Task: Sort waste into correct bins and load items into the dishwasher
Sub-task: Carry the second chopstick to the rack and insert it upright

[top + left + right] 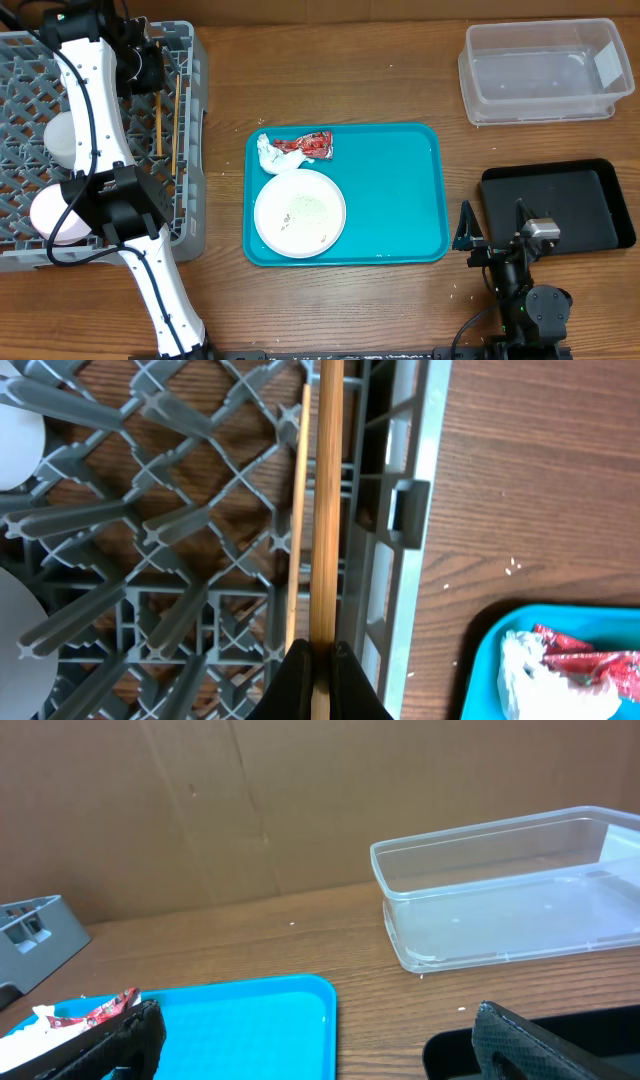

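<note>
Rack [190, 60] of the dishwasher, at left, holds two round white dishes [58, 140] and one chopstick [298, 510]; the left end effector [318, 660] is clamped on a second chopstick [330, 510] along its right edge. On the counter [350, 60], a teal tray [400, 200] carries a plate [300, 215] flecked with rice grains [305, 207], a tissue [268, 155] and a red wrapper [308, 146]. Right: clear tub [540, 108], black tray [560, 205], and the right end effector [492, 228], jaws apart.

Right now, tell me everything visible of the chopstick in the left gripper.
The chopstick is a thin, straight stick of light brown wood. It is pinched partway along between the shut black fingers of the left gripper; it runs straight over the grey dish rack, just inside and parallel to its side wall. A second chopstick lies close alongside, nearly parallel. Whether the held one rests on the lattice cannot be told.
</note>
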Controlling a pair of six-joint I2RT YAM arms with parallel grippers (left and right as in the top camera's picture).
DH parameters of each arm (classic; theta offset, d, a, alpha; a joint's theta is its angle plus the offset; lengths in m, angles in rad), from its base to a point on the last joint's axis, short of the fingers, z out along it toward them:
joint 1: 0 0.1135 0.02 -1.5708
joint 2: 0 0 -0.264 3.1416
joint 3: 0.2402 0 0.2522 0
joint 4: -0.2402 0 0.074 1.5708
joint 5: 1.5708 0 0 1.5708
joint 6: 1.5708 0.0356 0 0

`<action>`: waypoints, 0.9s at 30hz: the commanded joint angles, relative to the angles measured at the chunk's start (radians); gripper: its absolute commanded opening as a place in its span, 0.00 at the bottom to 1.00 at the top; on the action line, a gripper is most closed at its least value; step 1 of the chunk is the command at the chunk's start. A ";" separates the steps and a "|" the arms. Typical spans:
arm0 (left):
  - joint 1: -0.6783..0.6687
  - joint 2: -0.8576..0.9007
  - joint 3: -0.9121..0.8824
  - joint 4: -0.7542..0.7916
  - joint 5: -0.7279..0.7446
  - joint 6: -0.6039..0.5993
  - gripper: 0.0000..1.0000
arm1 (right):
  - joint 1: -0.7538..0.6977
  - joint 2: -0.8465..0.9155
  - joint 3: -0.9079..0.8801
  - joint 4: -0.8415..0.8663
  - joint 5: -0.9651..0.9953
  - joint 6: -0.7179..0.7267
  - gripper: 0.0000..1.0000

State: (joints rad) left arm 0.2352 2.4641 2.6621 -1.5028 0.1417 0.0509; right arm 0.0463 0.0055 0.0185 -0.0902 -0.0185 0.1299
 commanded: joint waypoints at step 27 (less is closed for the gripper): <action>0.035 -0.174 0.045 -0.087 0.127 -0.092 1.00 | -0.002 -0.003 -0.010 0.006 0.006 -0.003 1.00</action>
State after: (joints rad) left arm 0.2424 2.4336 2.6652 -1.5826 0.2310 -0.0277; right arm 0.0463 0.0055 0.0185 -0.0906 -0.0181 0.1299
